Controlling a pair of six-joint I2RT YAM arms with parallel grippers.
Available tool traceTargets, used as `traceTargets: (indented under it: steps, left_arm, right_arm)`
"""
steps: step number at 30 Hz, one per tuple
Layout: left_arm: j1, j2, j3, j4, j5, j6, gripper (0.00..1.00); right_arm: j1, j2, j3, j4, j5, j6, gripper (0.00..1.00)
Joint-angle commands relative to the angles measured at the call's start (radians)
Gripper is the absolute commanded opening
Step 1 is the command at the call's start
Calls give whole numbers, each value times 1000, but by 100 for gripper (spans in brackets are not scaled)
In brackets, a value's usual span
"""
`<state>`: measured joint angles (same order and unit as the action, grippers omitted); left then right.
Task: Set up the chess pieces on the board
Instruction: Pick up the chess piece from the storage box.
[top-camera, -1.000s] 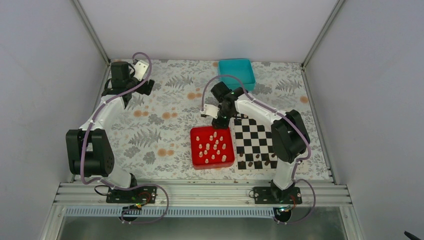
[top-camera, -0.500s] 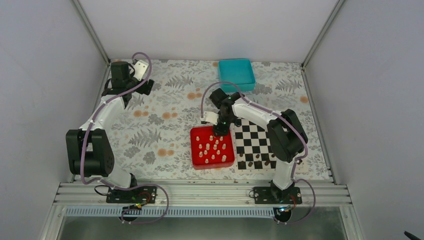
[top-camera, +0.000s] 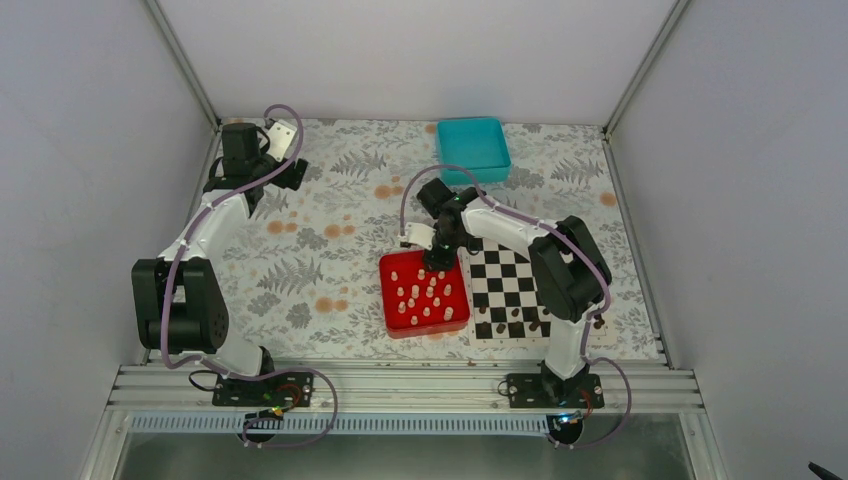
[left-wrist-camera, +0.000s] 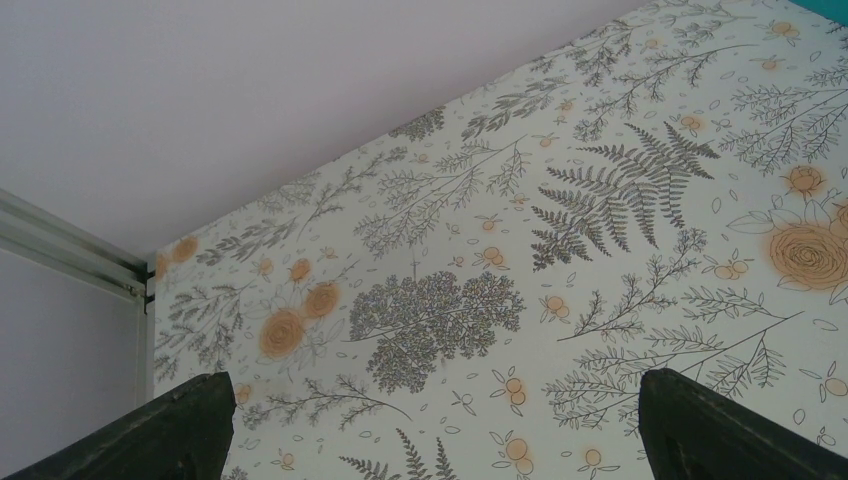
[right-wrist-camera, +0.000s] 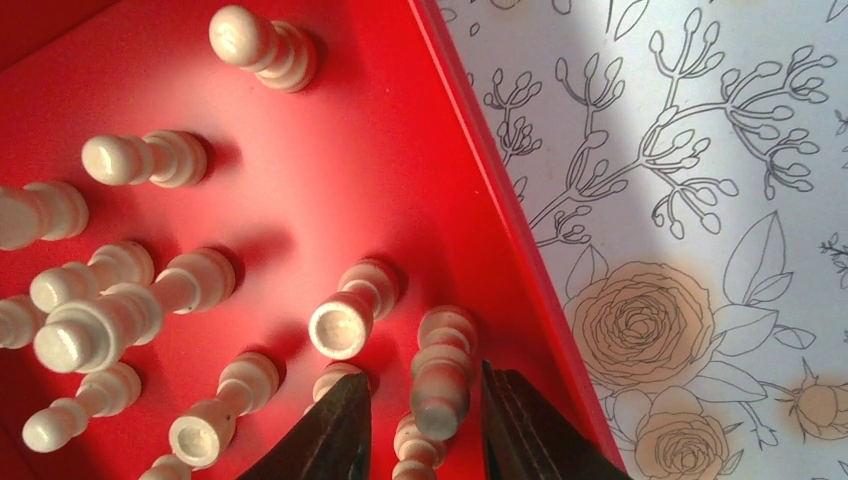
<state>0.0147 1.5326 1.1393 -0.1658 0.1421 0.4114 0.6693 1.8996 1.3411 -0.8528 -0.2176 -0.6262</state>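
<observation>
Floral bench (top-camera: 330, 200), white walls. At its far left corner the left end effector (left-wrist-camera: 430, 400) gapes wide, empty. Chess pieces (top-camera: 425, 295) stand in the red tray (top-camera: 385, 300); the right end effector (right-wrist-camera: 425, 385), narrowly parted, loosely straddles one. The board (top-camera: 510, 280) lies just beside the tray's right edge

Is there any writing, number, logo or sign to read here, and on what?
None can be read.
The board shows only black and white squares; no letters or numbers show on its border.
The red tray, the teal tray and the chess pieces are plain.
The tablecloth carries only ferns and flowers.
Any label on the left arm or the right arm is too small to tell.
</observation>
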Motion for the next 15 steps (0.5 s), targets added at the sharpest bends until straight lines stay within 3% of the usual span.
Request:
traceTargets:
  steps: [1,8,15]
  left_arm:
    - [-3,3,-11,20,-2,9,100]
    - [-2,5,-11,19,3,9,100]
    - [-2,2,-8,17,3,10,100]
  right_arm:
    - [16,18,-11,45,0,13,30]
    - [18,7,-19,63,2,21,10]
    - [3,-75,6,12,11,26,5]
